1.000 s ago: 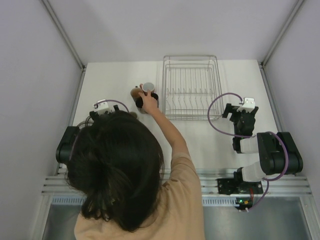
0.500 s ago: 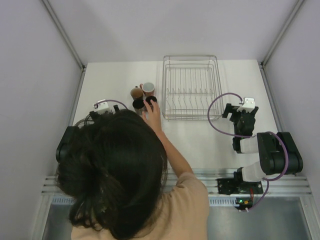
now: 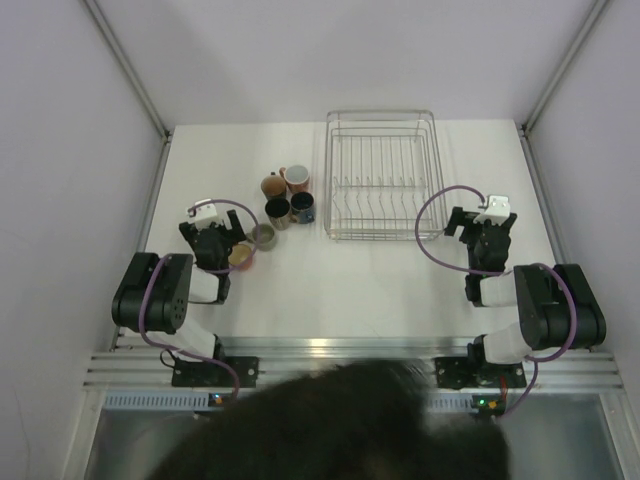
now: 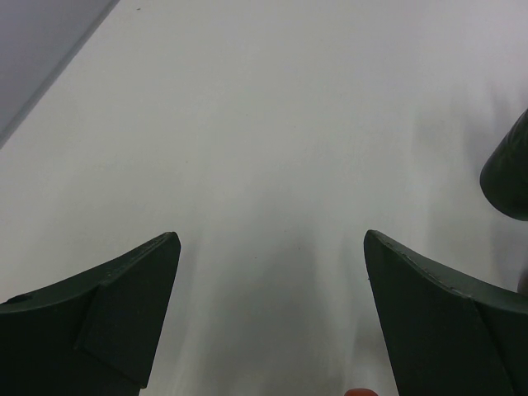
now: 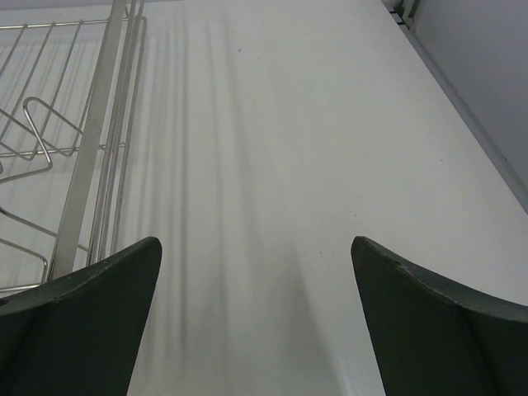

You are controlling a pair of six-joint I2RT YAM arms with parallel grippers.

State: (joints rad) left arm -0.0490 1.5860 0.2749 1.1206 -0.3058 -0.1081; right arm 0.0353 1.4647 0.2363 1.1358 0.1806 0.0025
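Both arms were held low above the table. The left fingers stood wide apart, holding nothing, with a yellow cup just beside them and a grey-green cup near. The right fingers were likewise spread and empty, beside the wire rack. No grasp had begun, I judged. Taking the yellow cup would call for swinging the left arm right to straddle its rim.
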